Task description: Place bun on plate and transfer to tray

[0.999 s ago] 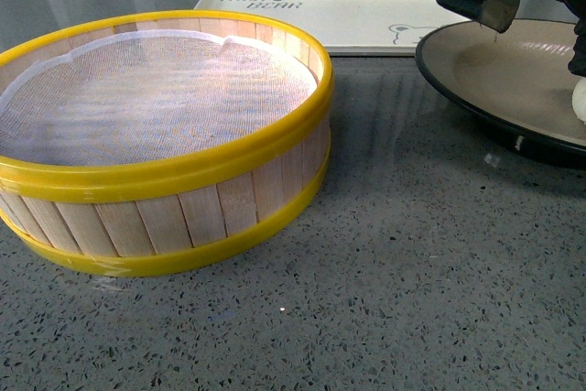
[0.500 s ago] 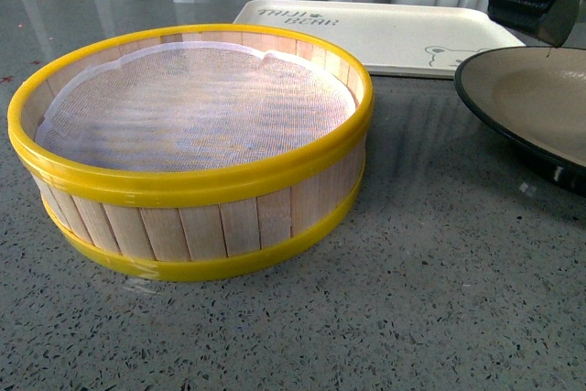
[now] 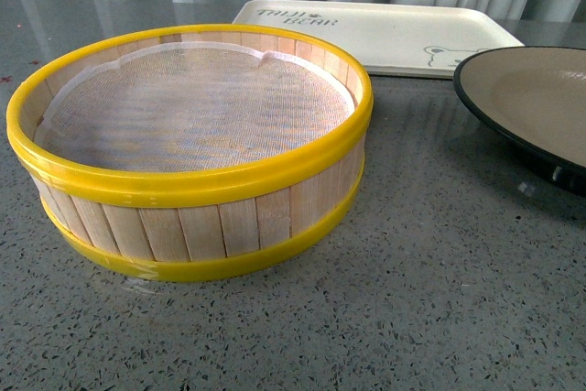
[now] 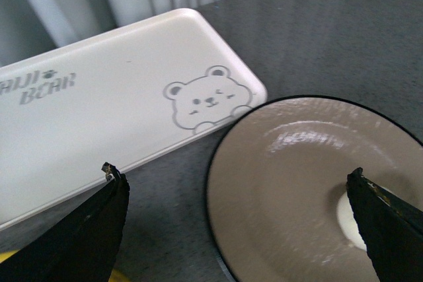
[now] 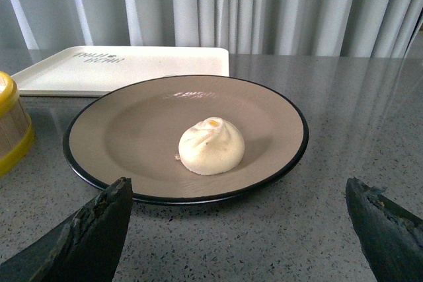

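The white pleated bun (image 5: 211,145) sits in the middle of the black-rimmed, beige plate (image 5: 132,130). In the left wrist view a sliver of the bun (image 4: 349,224) shows beside one finger, on the plate (image 4: 277,183). The cream tray (image 3: 385,29) with its bear drawing lies behind the plate (image 3: 540,98); it also shows in the left wrist view (image 4: 99,117) and the right wrist view (image 5: 119,67). My left gripper (image 4: 238,186) is open above the plate's edge. My right gripper (image 5: 234,193) is open, low over the table just in front of the plate. Neither gripper shows in the front view.
A round wooden steamer basket (image 3: 192,180) with yellow rims and a white mesh liner stands at the left of the grey speckled table (image 3: 439,299); its edge shows in the right wrist view (image 5: 10,123). Pale curtains (image 5: 264,4) hang behind the table.
The front view has shifted, so basket and tray sit further right. The dark gripper over the plate has moved up and out of the front view. The bun no longer shows there.
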Controlling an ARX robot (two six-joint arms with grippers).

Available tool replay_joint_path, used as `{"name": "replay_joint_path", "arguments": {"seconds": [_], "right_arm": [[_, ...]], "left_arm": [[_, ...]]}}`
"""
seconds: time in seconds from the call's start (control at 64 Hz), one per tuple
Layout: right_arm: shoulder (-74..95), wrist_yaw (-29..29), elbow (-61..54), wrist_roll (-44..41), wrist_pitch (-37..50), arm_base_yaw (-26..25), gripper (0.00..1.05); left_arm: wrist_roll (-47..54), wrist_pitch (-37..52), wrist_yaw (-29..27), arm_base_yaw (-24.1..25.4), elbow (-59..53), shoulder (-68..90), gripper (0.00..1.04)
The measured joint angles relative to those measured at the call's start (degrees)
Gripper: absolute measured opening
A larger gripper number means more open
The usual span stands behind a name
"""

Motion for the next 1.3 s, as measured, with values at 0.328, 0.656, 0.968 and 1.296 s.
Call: {"name": "replay_joint_path", "arguments": {"seconds": [0.328, 0.656, 0.968, 1.296], "right_arm": [[0.00, 0.00, 0.00, 0.02, 0.00, 0.00, 0.96], [0.00, 0.00, 0.00, 0.02, 0.00, 0.00, 0.96], [0.00, 0.00, 0.00, 0.02, 0.00, 0.00, 0.96], [0.00, 0.00, 0.00, 0.02, 0.00, 0.00, 0.96]], "left_arm": [[0.63, -0.11, -6.69, 9.46, -17.86, -23.87, 0.98], [1.99, 7.93, -3.06, 23.69, -37.59, -45.05, 0.84], [2.75, 16.87, 18.14, 47.43, -68.61, -72.06, 0.23], [2.95, 19.19, 18.82, 47.78, -77.66, -78.55, 0.04]]}}
